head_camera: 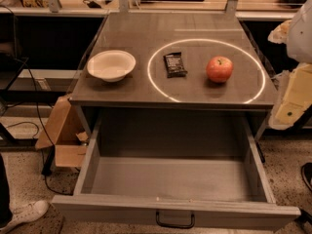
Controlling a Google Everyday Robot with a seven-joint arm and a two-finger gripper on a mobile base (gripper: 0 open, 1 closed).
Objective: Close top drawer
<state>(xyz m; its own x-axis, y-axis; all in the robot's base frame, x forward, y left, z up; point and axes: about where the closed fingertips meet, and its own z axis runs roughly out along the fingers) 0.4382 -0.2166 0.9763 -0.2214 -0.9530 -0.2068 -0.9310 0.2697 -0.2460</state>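
The top drawer [175, 179] is a wide grey box pulled far out from under the table top, and it is empty inside. Its plain front panel [122, 211] runs along the bottom of the view, with a small black loop handle [174, 221] at its centre. White and yellowish parts of my arm [296, 82] show at the right edge, beside the table's right side. My gripper is in view there.
On the table top [136, 33] stand a white bowl [111, 65], a dark snack bar [174, 64] and a red apple [219, 68], the last two inside a ring of light. A cardboard box [62, 130] and cables lie at the left. A white shoe [24, 213] is at bottom left.
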